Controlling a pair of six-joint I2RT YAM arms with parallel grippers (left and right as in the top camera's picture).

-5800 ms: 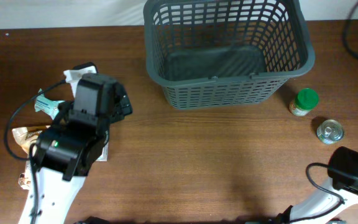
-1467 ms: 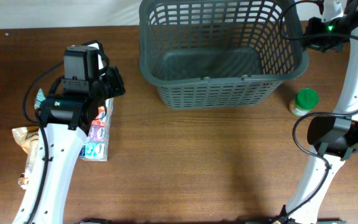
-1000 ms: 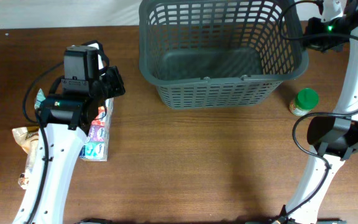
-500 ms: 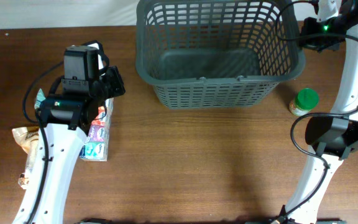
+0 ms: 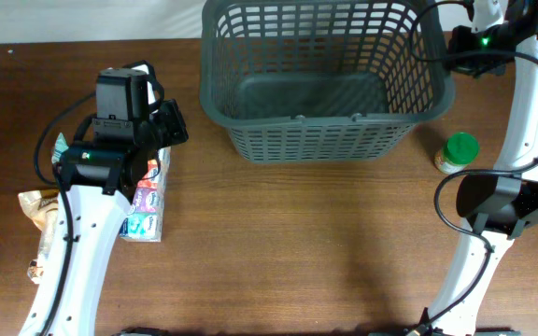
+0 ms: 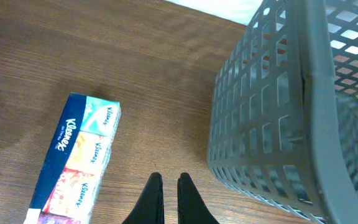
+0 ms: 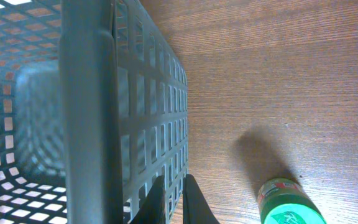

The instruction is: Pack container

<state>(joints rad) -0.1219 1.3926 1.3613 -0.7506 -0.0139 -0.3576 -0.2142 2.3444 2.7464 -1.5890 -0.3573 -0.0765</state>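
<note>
The container (image 5: 306,119) is a large dark grey lattice basket at the back of the table, and I see nothing lying on its floor. My right gripper (image 5: 458,47) is shut at its right rim. In the right wrist view the narrow fingertips (image 7: 171,180) lie against the outside of the container's side wall (image 7: 154,99). My left gripper (image 5: 171,126) is shut with nothing in it. It hovers over bare wood left of the container. In the left wrist view its tips (image 6: 168,180) point between a tissue pack (image 6: 76,155) and the container (image 6: 278,124).
A Kleenex tissue pack (image 5: 146,201) lies under my left arm, with snack bags (image 5: 37,205) further left. A green-lidded jar (image 5: 458,152) stands right of the container's front corner, also in the right wrist view (image 7: 288,202). Open wood fills the front of the table.
The container has slid a little to the left and my right gripper has moved left with it at its right side. The left arm has also moved.
</note>
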